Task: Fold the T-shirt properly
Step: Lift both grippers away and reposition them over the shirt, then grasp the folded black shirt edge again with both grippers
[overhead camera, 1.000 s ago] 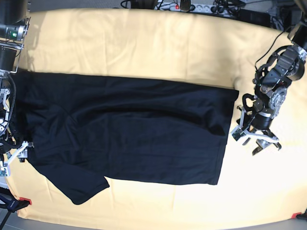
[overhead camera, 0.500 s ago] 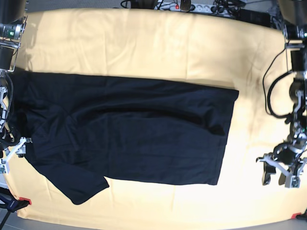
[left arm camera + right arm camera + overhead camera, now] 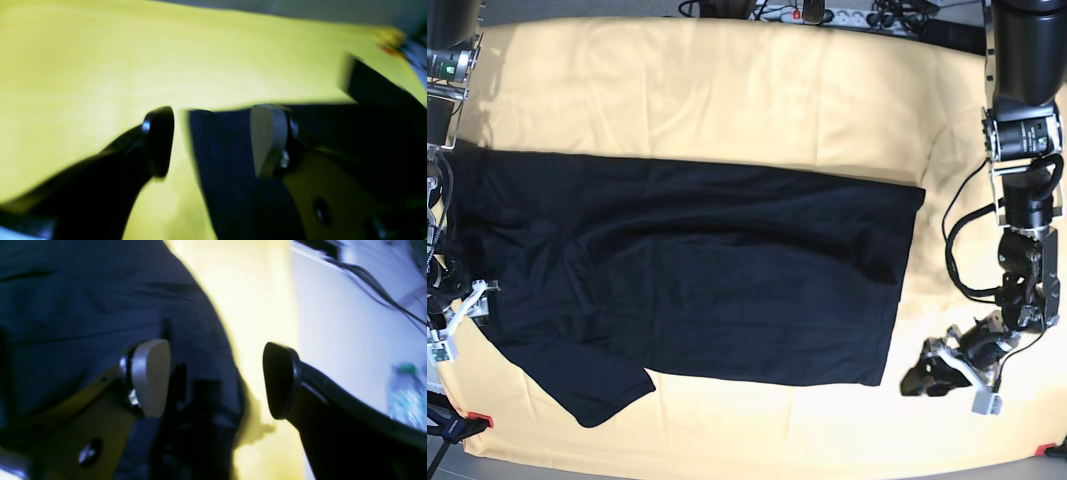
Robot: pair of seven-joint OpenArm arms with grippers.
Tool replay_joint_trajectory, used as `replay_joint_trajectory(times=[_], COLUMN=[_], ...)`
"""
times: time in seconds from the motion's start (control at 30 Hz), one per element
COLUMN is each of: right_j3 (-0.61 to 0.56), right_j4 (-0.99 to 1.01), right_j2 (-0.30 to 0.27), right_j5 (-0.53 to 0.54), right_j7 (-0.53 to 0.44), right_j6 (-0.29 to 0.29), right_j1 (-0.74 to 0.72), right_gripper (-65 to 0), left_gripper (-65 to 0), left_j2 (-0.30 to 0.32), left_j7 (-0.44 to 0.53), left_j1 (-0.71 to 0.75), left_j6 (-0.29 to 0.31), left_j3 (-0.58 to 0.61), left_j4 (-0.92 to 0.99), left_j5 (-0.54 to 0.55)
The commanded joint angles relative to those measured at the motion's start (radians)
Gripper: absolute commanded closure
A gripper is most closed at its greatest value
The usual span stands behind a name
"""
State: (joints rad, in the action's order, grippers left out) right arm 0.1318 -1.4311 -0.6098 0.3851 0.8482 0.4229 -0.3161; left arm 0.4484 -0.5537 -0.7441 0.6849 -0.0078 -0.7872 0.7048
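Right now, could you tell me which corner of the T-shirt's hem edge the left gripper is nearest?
The lower hem corner of the T-shirt: the open left gripper hovers just beside it, while the upper corner lies far up the pale yellow cloth.

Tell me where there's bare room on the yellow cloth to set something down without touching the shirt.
The widest free patch is the yellow cloth above the T-shirt, running across the far side. A narrower strip lies below the shirt's bottom edge. The near right corner is crowded by the left hand, the left edge by the right hand.
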Motion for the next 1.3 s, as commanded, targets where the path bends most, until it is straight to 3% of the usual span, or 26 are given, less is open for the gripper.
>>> replay_joint_trajectory(times=[0.0,0.1,0.13,0.17,0.4,0.5,0.6,0.8,0.97,1.13,1.27], right_j3=[0.007,0.007,0.007,0.007,0.007,0.007,0.007,0.032,0.129,0.213,0.227], right_j4=[-0.015,-0.015,-0.015,-0.015,-0.015,-0.016,-0.026,-0.15,-0.337,-0.476,-0.512], right_j2=[-0.023,-0.024,-0.025,-0.026,-0.037,-0.068,-0.1,-0.174,-0.177,-0.177,-0.177], right_j5=[0.058,0.255,0.326,0.397,0.781,0.926,0.999,1.07,1.043,0.885,0.708], right_j7=[0.0,0.098,0.146,0.198,0.517,0.548,0.548,0.548,0.548,0.548,0.448], right_j6=[0.058,0.24,0.275,0.275,0.275,0.275,0.275,0.275,0.275,0.275,0.275], right_j1=[-0.027,-0.027,-0.027,-0.027,-0.02,0.013,0.064,0.233,0.403,0.564,0.682], right_gripper=[-37.9,-16.2,-9.6,-6.5,-10.9,-10.9,-10.9,-11.0,-11.0,-10.9,-10.9], left_gripper=[-30.1,-2.5,0.0,0.0,-2.7,-3.6,-7.6,-7.7,-7.7,-7.9,-14.2], left_j2=[0.012,0.018,0.023,0.031,0.097,0.127,0.162,0.246,0.326,0.396,0.46], left_j7=[-0.01,-0.132,-0.163,-0.196,-0.536,-0.598,-0.599,-0.531,-0.459,-0.367,-0.274], left_j1=[-0.043,-0.043,-0.043,-0.043,-0.036,0.005,0.087,0.285,0.457,0.602,0.699], left_j6=[0.013,0.013,0.013,0.013,0.013,0.013,0.013,0.013,0.013,0.013,0.013], left_j3=[-0.006,0.001,0.001,0.002,0.165,0.248,0.288,0.29,0.29,0.29,0.29], left_j4=[-0.04,-0.106,-0.125,-0.145,-0.391,-0.554,-0.724,-0.977,-1.134,-1.229,-1.256], left_j5=[0.047,0.134,0.16,0.188,0.409,0.42,0.37,0.203,0.035,-0.182,-0.353])
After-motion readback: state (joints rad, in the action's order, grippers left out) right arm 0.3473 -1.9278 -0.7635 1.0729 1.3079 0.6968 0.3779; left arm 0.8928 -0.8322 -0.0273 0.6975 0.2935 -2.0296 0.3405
